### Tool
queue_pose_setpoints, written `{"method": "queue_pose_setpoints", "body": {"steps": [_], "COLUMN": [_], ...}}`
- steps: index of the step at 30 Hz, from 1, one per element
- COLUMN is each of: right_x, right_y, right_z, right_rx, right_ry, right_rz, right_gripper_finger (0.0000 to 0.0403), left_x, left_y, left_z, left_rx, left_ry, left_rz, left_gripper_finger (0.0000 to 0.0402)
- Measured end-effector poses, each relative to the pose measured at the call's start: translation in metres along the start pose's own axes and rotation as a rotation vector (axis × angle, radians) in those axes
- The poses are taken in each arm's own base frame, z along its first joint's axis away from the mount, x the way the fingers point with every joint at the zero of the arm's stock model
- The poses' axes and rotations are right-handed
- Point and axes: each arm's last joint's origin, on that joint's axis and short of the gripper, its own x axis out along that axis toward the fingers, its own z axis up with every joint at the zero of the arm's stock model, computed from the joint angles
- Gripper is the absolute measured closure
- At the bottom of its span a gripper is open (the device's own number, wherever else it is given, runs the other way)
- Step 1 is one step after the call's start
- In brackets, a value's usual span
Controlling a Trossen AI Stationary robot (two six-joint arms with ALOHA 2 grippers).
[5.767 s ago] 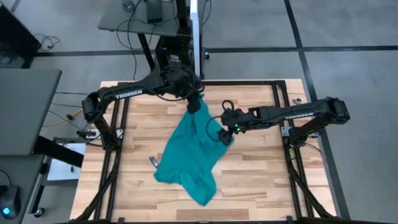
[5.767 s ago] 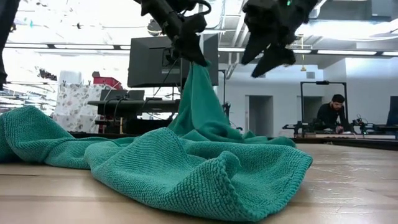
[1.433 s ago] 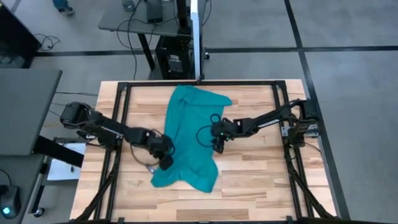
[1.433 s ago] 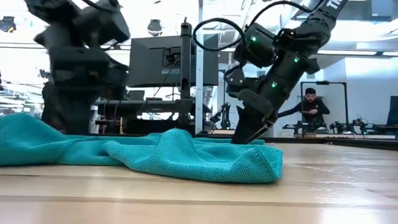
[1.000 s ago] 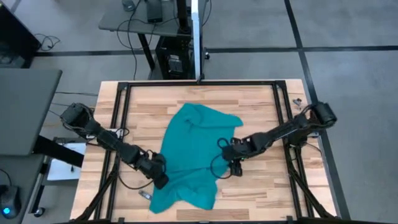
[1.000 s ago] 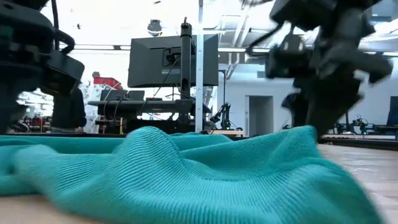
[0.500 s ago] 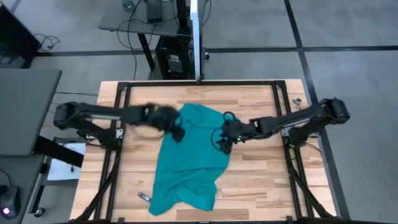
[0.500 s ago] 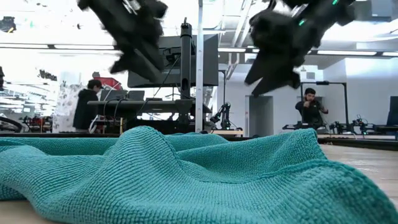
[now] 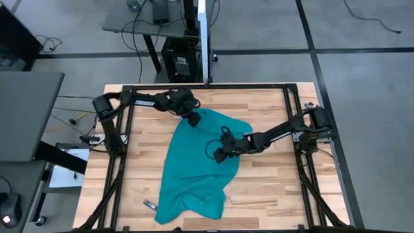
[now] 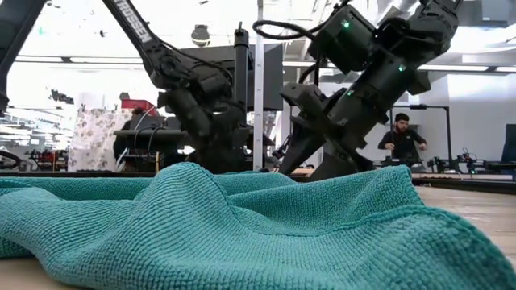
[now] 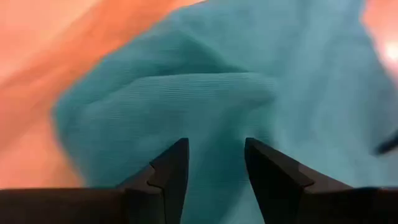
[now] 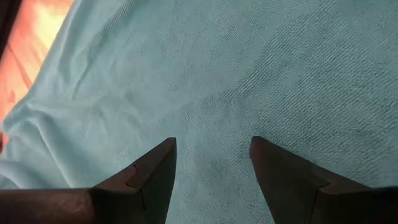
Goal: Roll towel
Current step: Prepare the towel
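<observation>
The teal towel (image 9: 194, 168) lies spread and rumpled on the wooden table, reaching from the far middle to the near left; in the low view its ridges (image 10: 242, 234) fill the foreground. My left gripper (image 9: 193, 121) is open and slants down over the towel's bunched far-left corner (image 11: 186, 93). My right gripper (image 9: 218, 155) is open too and slants down over the flat right part of the towel (image 12: 249, 74). Both grippers' fingertips are hidden behind the towel's ridge in the low view. Nothing shows between either pair of fingers.
A small dark object (image 9: 150, 204) lies on the table beside the towel's near-left corner. Black frame rails (image 9: 126, 149) run along the table's left and right sides. Bare wood (image 9: 265, 188) shows to the right of the towel. A person (image 10: 401, 141) is far behind the table.
My left gripper has swung fast from the towel's near-left edge toward the table's far edge and stands now at the towel's far-left corner, having turned on the way. My right gripper has gone toward the table's left over the towel, rolling and sinking. The towel has been let down and lies more spread out.
</observation>
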Motion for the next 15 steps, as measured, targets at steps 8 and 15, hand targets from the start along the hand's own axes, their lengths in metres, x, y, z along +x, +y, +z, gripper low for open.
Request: {"method": "queue_pose_setpoints", "body": {"steps": [8,15], "right_x": [-0.011,-0.011], "right_y": [0.005,0.005], "right_z": [-0.024,-0.025], "right_rx": [-0.049,-0.052], "right_ry": [0.094,0.105], "right_rz": [-0.053,-0.049], "right_gripper_finger": [0.0203,0.0203], "left_x": [-0.024,-0.071], "left_y": [0.028,0.013], "left_z": [0.005,0.02], "left_rx": [0.031,0.147], "left_ry": [0.007,-0.127], "left_rz": [0.247,0.191], "left_gripper_finger": [0.0261,0.0261]}}
